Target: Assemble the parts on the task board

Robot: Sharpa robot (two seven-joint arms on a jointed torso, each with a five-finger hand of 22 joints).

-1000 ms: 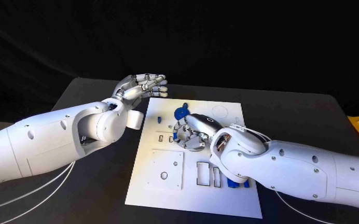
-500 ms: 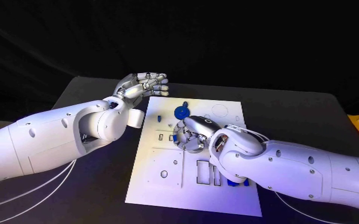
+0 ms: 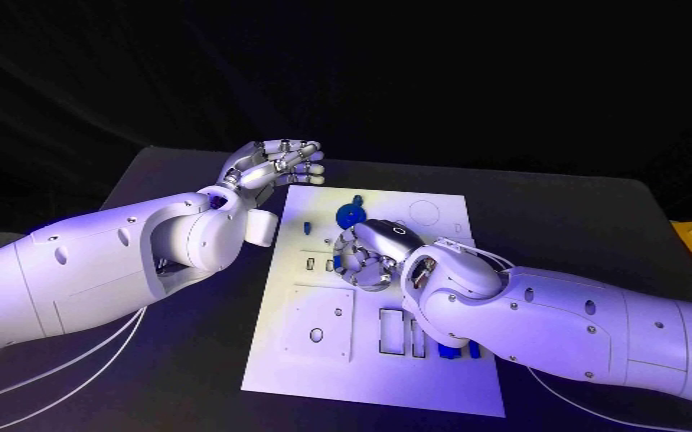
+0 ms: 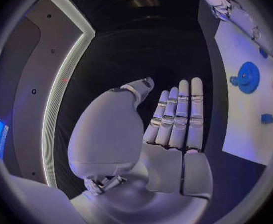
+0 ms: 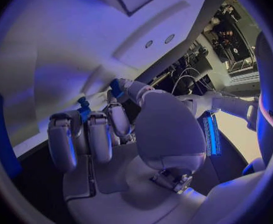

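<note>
The white board lies in the middle of the black table. The right hand is low over the middle of the board, with its fingers curled down. In the right wrist view a small blue part sits by the fingertips, and another blue bit shows close by it. I cannot tell for sure if the hand is pinching the part or just touching it.

A round blue gear stands on the board near its far edge, just past the right hand. A little blue piece lies near the board's left edge. More blue pieces sit near the right edge, close to the near corner, partly under the right arm.

The left hand floats off the far left corner of the board. Its fingers are straight and side by side, and it holds nothing.

It looks like the right hand is working a small part into its place in the middle of the board. Next it likely needs a gentle push straight down with the part lined up, then a slow lift to check that it stays in.
</note>
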